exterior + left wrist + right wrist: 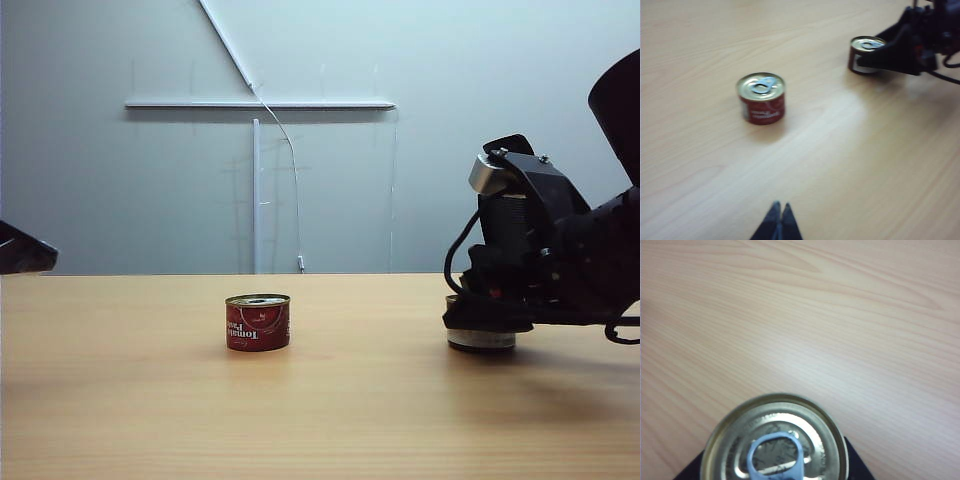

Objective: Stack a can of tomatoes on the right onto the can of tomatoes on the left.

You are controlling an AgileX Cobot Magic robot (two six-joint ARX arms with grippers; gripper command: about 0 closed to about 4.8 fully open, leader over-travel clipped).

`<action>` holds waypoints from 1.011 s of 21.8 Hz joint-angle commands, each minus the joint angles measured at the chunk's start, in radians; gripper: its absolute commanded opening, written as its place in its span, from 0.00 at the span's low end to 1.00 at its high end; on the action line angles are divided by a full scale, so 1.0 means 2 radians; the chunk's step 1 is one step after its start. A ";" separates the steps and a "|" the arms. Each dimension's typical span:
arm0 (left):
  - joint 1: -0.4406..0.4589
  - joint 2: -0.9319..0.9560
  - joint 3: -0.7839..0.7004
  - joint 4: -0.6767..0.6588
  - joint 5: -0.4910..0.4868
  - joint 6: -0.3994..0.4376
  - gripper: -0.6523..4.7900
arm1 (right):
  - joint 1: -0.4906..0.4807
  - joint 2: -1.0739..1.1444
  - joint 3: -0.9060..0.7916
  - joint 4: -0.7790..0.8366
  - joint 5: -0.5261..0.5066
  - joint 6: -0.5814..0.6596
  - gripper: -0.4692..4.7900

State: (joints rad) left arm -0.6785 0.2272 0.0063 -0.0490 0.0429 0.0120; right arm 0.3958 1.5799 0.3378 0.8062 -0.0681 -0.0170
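Pressed together, the left gripper [779, 220] fingers idle, empty. Right gripper [487, 322] fingers straddle the right can [774, 439]; they've clamped it. It's on the tabletop [150, 400], at three o'clock from the left can [258, 322]. Lift and stack remain.

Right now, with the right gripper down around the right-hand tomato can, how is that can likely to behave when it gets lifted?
The right can looks like rigid metal, so it probably won't deform between the right gripper fingers. It is short and wide, upright on the table, so tipping seems unlikely. Its smooth wall could slip in a loose grip. The left gripper is shut, well away.
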 commanded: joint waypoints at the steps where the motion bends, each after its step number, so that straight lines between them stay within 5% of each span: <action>1: 0.050 0.000 0.001 0.002 0.002 0.003 0.12 | 0.006 -0.003 0.024 0.032 -0.086 0.070 0.36; 5: 0.107 0.000 0.001 0.002 0.001 0.003 0.12 | 0.052 -0.002 0.098 -0.019 -0.119 0.072 0.36; 13: 0.110 0.000 0.001 0.002 0.002 0.003 0.12 | 0.114 0.092 0.267 -0.155 -0.121 0.019 0.37; 22: 0.110 0.000 0.001 0.002 0.001 0.003 0.12 | 0.145 0.106 0.287 -0.189 -0.066 -0.027 0.37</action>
State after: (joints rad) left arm -0.4580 0.2268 0.0063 -0.0490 0.0422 0.0120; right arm 0.6876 1.8011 0.9054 0.4225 -0.2066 -0.0574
